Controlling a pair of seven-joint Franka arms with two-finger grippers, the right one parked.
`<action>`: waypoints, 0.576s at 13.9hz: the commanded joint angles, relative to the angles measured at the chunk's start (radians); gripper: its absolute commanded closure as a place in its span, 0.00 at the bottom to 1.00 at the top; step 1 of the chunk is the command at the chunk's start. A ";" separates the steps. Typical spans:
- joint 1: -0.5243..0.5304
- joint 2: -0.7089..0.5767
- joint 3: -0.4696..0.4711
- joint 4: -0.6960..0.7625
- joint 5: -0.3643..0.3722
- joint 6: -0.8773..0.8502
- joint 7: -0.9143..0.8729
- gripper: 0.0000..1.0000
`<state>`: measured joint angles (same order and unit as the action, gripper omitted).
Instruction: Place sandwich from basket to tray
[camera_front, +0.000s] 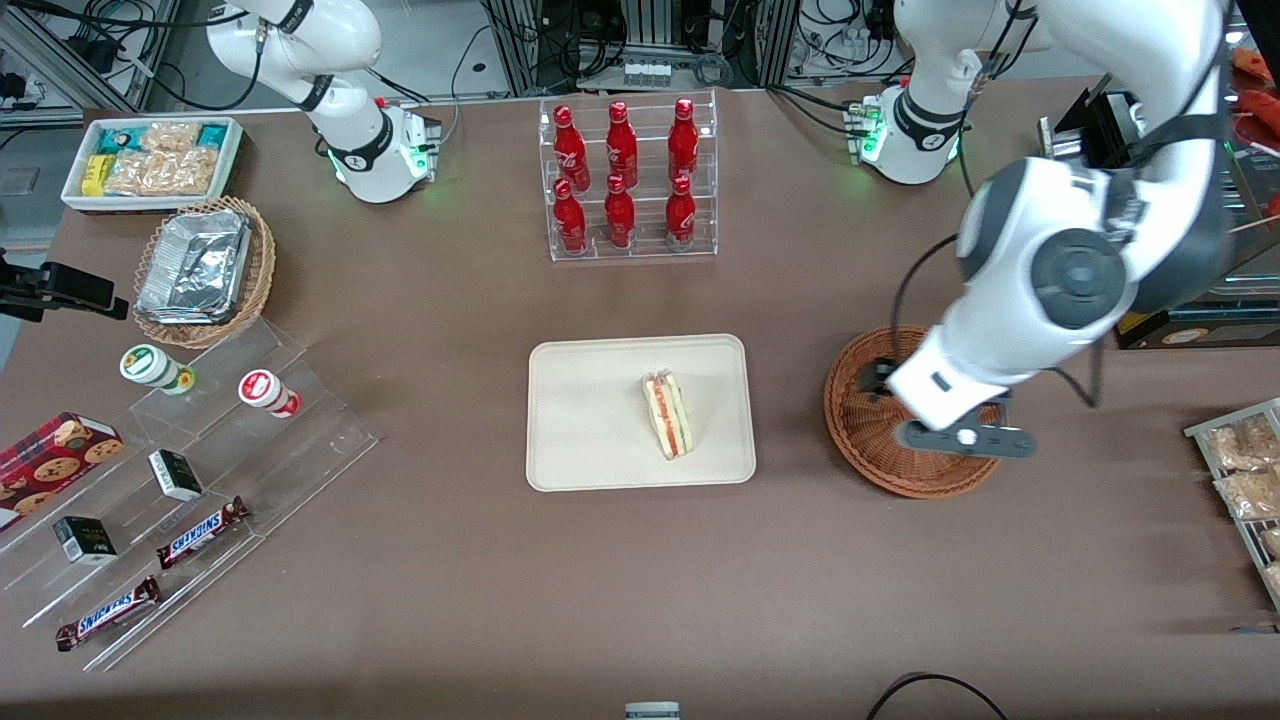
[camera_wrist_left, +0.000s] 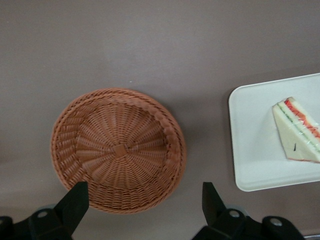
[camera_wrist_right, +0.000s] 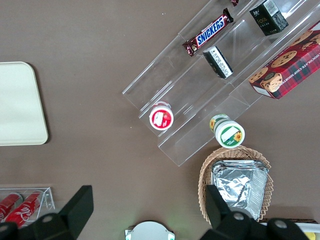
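The sandwich (camera_front: 668, 415) is a pale bread wedge with red and green filling, and it lies on the cream tray (camera_front: 580, 420) in the middle of the table. In the left wrist view the sandwich (camera_wrist_left: 297, 132) rests on the tray (camera_wrist_left: 250, 130) beside the reddish-brown wicker basket (camera_wrist_left: 117, 150), which holds nothing. My gripper (camera_front: 945, 438) hangs above the basket (camera_front: 865, 440), toward the working arm's end of the table. The gripper (camera_wrist_left: 144, 192) is open, its two dark fingers (camera_wrist_left: 77, 197) wide apart with nothing between them.
A clear rack of red bottles (camera_front: 625, 180) stands farther from the front camera than the tray. Toward the parked arm's end are a white snack bin (camera_front: 150, 160), a tan basket of foil containers (camera_front: 205, 270) and acrylic steps with candy bars (camera_front: 190, 470). Snack packets (camera_front: 1245, 470) lie at the working arm's end.
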<state>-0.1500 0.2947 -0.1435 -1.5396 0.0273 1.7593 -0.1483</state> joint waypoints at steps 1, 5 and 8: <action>0.062 -0.104 -0.008 -0.089 -0.024 -0.017 0.090 0.00; 0.110 -0.192 -0.007 -0.126 -0.026 -0.072 0.096 0.00; 0.147 -0.247 -0.005 -0.126 -0.017 -0.119 0.096 0.00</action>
<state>-0.0400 0.1120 -0.1424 -1.6303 0.0154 1.6645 -0.0711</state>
